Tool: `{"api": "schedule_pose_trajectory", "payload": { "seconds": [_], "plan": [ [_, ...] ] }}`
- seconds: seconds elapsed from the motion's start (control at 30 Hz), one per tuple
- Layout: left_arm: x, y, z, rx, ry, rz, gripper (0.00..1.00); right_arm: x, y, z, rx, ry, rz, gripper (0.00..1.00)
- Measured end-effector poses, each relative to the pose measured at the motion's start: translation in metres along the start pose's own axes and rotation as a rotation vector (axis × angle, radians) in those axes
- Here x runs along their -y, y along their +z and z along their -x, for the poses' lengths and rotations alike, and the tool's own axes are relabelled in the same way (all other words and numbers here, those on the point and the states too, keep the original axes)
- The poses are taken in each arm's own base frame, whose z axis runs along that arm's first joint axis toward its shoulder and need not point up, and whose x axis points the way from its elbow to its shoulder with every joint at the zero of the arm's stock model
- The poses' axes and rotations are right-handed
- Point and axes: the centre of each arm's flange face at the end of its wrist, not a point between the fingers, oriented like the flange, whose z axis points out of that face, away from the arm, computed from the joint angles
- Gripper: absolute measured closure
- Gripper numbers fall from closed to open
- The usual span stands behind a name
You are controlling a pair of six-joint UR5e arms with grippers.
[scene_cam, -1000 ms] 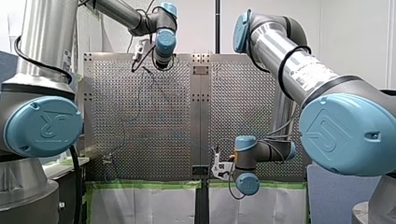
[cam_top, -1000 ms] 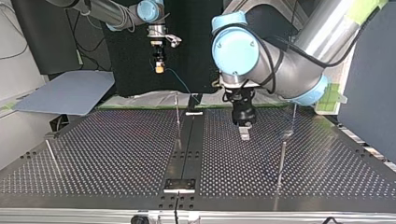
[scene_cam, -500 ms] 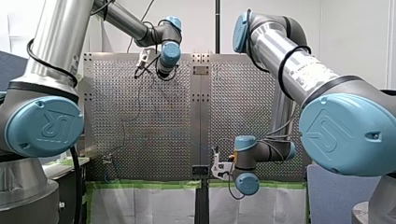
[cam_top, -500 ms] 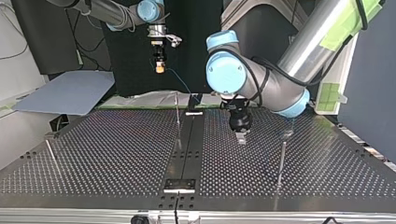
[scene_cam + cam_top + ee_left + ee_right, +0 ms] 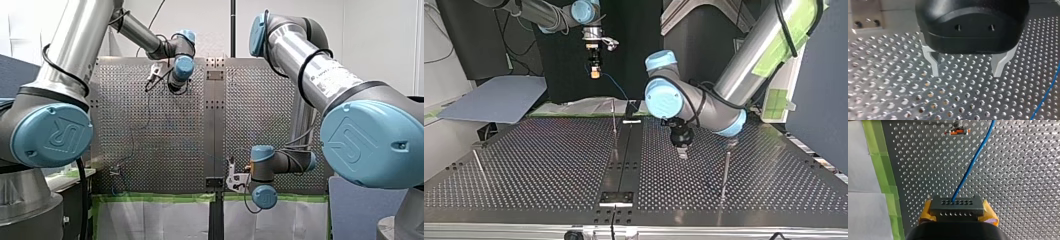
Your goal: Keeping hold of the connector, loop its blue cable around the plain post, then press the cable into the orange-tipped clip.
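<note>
My right gripper has its yellow pads shut on a grey connector. A blue cable runs from the connector over the perforated table, passing beside the orange-tipped clip. In the top view my right gripper hangs high above the table's far edge with the cable trailing down. My left gripper stands open just above the plate, its metal fingers holding nothing. A stretch of blue cable lies beside it. In the top view my left gripper is near the table's middle.
Thin upright posts stand on the table in the top view: one near the centre seam, one toward the view's right, one leaning at its left. Green tape and white paper line the table edge by my right gripper.
My left arm has swung and turned its wrist; in the front view its gripper shifted right and a little down. My right arm has held still with the connector.
</note>
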Motion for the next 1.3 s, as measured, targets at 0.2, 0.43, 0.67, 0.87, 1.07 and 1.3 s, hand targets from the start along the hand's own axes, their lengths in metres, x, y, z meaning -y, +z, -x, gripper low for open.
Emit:
{"api": "schedule_pose_trajectory", "payload": {
  "seconds": [0.2,0.43,0.67,0.87,1.07,1.3],
  "plan": [
    [-0.003,0.014,-0.005,-0.008,0.01,0.019,0.0,0.0,0.0,0.0,-0.002,0.0,-0.001,1.0],
    [-0.017,0.029,-0.009,-0.019,0.005,0.048,0.0,0.001,0.0,0.0,-0.002,0.0,-0.002,1.0],
    [-0.02,0.036,-0.011,-0.014,-0.009,0.057,0.0,0.002,0.0,-0.001,-0.002,-0.001,-0.005,1.0],
    [-0.012,0.045,-0.023,-0.027,0.004,0.052,0.0,0.003,0.0,0.0,-0.002,-0.001,-0.006,1.0],
    [0.001,0.062,-0.047,-0.058,0.025,0.062,0.0,0.004,-0.001,0.0,-0.001,-0.002,-0.009,1.0],
    [-0.01,0.08,-0.053,-0.064,0.013,0.098,0.0,0.005,-0.001,0.0,-0.001,-0.002,-0.01,1.0]
  ]
}}
